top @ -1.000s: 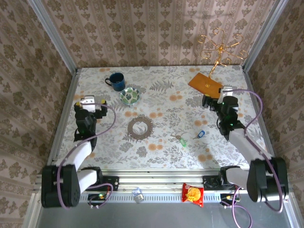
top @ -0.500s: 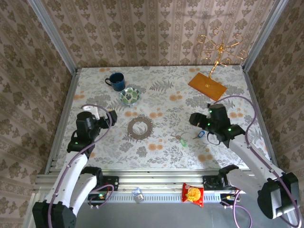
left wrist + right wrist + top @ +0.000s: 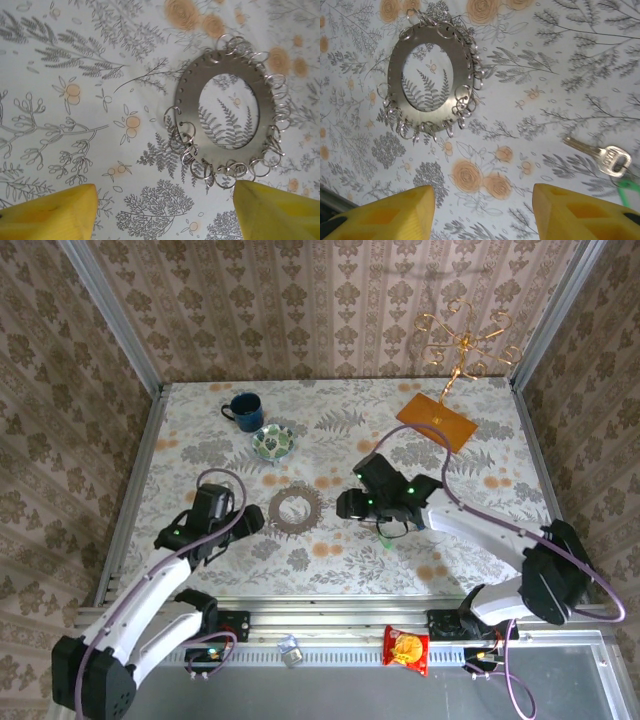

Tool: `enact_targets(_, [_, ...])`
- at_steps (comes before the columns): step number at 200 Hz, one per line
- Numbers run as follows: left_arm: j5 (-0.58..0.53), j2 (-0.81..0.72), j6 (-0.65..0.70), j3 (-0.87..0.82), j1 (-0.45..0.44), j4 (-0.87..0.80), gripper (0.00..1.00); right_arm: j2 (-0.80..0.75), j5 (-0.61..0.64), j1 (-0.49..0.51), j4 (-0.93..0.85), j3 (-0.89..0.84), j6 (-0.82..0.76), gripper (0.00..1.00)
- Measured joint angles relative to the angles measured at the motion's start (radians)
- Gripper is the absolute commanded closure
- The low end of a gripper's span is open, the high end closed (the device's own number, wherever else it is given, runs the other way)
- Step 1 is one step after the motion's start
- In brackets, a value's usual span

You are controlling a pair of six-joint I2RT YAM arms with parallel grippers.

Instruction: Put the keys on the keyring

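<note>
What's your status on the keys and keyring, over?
Left pincer and right pincer open, empty. Keyring lying flat between them. One key loose beside it, not attached. Nothing in the way.

I stand at a table [image 3: 520, 455] covered in pale cloth printed with grey ferns, trees and orange flowers. Beige walls [image 3: 300, 300], papered in brown damask stripes, close me in on three sides. Silver metal posts [image 3: 112, 320] climb the back corners. Soft, even light.

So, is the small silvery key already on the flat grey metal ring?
Off: the silvery key lies on the table, apart from the grey ring.
</note>
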Motion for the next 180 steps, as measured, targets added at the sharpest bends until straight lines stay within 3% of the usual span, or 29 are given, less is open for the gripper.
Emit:
enact_targets(43, [0.019, 0.209, 0.036, 0.101, 0.015, 0.019, 0.36, 0.065, 0.011, 0.001, -0.054, 0.062, 0.013, 0.51])
enact_targets(103, [0.235, 0.495, 0.261, 0.172, 0.184, 0.071, 0.5, 0.065, 0.016, -0.004, -0.087, 0.063, 0.032, 0.52])
enact_targets(140, [0.36, 0.605, 0.34, 0.177, 0.217, 0.122, 0.55, 0.065, 0.019, -0.01, -0.095, 0.063, 0.035, 0.52])
enact_targets(180, [0.417, 0.661, 0.369, 0.177, 0.219, 0.164, 0.6, 0.065, 0.019, -0.014, -0.099, 0.063, 0.036, 0.53])
